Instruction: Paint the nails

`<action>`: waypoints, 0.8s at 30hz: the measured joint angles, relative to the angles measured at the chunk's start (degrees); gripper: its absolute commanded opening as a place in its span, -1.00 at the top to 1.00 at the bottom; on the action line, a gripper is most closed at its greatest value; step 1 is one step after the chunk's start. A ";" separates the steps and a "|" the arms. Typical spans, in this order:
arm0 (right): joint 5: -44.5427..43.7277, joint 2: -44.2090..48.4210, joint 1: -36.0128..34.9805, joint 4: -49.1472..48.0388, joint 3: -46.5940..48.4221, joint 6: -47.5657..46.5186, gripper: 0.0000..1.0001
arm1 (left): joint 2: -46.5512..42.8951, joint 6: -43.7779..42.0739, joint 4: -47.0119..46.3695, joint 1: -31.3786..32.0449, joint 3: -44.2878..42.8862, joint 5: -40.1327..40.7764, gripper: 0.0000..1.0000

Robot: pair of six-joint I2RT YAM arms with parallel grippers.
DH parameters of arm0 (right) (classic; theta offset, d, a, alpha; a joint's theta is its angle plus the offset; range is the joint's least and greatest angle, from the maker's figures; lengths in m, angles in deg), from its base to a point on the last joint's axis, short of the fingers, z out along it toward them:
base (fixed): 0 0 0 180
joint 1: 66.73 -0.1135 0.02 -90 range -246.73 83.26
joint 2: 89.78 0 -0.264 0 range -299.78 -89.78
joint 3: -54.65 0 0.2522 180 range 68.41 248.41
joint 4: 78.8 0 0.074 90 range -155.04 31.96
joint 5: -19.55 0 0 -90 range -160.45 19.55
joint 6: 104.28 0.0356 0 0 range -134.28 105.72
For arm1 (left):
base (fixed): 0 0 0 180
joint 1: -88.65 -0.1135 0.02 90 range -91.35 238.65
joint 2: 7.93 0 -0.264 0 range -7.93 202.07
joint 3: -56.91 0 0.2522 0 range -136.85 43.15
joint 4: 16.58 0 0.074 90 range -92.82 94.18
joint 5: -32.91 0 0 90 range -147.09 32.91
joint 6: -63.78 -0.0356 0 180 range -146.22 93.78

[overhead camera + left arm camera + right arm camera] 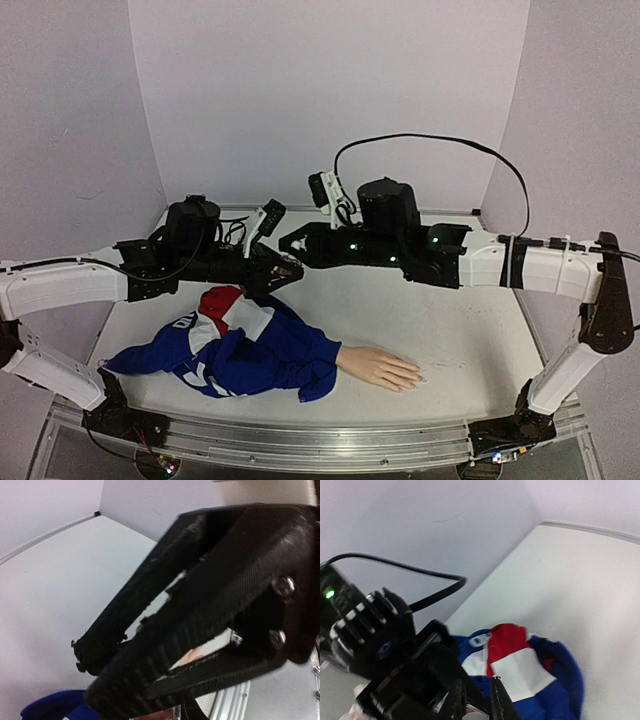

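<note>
A beige mannequin hand (378,367) lies palm down on the table's near side, and its nails (413,378) are too small to make out. A blue sleeve (255,352) with red and white patches covers the arm. My two grippers meet tip to tip above the sleeve's far end. The left gripper (283,270) is shut on a small pinkish polish bottle (167,714), mostly hidden. The right gripper (476,702) is shut on a pale bit at the bottle's top (477,714), apparently its cap. The right gripper's black fingers (200,595) fill the left wrist view.
White walls (330,90) close the table in at the back and sides. An aluminium rail (330,440) runs along the near edge. A black cable (440,142) loops above the right arm. White tabletop (470,330) lies right of the hand.
</note>
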 measured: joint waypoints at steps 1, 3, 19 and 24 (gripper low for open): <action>-7.91 -0.52 -1.55 3.13 1.73 1.29 1.00 | 1.36 -0.31 0.02 0.15 -0.79 2.34 1.00; -22.62 -1.90 -4.55 8.35 4.83 4.37 1.00 | 4.22 -0.96 0.22 0.46 -2.80 5.51 1.00; -40.39 -2.25 -10.40 16.41 7.23 5.35 -0.32 | 5.68 -2.58 -1.79 0.70 -1.95 4.28 1.00; -25.90 5.64 -9.68 16.17 2.62 -1.95 -0.74 | 0.35 -4.48 -1.73 -2.05 2.86 -1.07 1.00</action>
